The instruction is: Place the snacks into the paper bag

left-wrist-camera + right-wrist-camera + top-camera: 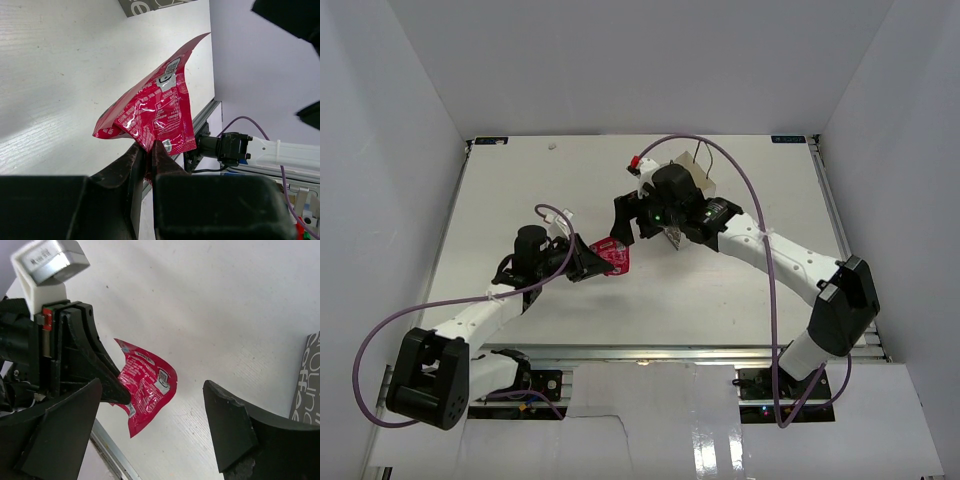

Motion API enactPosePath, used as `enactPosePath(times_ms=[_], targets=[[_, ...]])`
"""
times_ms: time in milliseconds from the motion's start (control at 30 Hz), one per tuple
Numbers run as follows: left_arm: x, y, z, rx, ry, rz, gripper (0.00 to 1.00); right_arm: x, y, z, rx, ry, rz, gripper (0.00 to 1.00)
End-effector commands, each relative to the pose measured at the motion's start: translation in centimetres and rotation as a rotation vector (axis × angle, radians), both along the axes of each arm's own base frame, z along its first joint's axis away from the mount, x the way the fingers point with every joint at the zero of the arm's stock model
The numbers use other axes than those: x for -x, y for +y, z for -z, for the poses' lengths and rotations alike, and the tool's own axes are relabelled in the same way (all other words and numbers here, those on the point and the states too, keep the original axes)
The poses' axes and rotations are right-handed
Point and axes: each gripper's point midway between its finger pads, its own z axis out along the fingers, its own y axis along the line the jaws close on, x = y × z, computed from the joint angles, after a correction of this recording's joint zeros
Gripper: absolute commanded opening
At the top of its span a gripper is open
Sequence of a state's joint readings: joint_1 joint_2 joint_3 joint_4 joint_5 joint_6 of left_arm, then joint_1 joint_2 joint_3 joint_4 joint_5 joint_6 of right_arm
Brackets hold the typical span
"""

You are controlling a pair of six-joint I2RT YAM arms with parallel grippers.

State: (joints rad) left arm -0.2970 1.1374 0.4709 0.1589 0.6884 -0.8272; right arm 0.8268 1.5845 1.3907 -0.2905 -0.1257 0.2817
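Observation:
My left gripper [594, 263] is shut on the lower corner of a red-pink snack packet [614, 256] and holds it up off the table; the left wrist view shows the packet [155, 112] pinched between the closed fingers [148, 156]. My right gripper [629, 224] is open and empty, just behind the packet; in its wrist view the packet [147, 386] hangs between the spread fingers [235, 425]. The white paper bag [696, 174] stands behind the right wrist, mostly hidden by it; its lettered side shows in the right wrist view [307, 385]. No other snacks are in view.
The white table [520, 200] is walled in by white panels on the left, back and right. A metal rail [650, 352] runs along the near edge. Purple cables [760, 215] loop over both arms.

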Motion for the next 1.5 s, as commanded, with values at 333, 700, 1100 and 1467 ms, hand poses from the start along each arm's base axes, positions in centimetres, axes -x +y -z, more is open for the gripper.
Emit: enactPosePath(times_ms=[333, 700, 1100, 1467], targets=[[0.6, -1.0, -4.9, 0.078, -0.153, 0.088, 0.10, 0.2, 2.1, 2.5, -0.021, 0.074, -0.062, 0.82], [1.2, -1.4, -6.0, 0.117, -0.183, 0.138, 0.20, 2.1, 3.0, 1.4, -0.131, 0.157, -0.219, 0.21], [1.4, -1.4, -11.0, 0.119, -0.415, 0.173, 0.70, 2.4, 0.7, -6.9, -0.292, -0.126, -0.600, 0.08], [0.3, 1.6, -12.9, -0.095, -0.540, 0.023, 0.85, -5.3, -8.1, -19.6, -0.175, -0.688, -0.417, 0.08]])
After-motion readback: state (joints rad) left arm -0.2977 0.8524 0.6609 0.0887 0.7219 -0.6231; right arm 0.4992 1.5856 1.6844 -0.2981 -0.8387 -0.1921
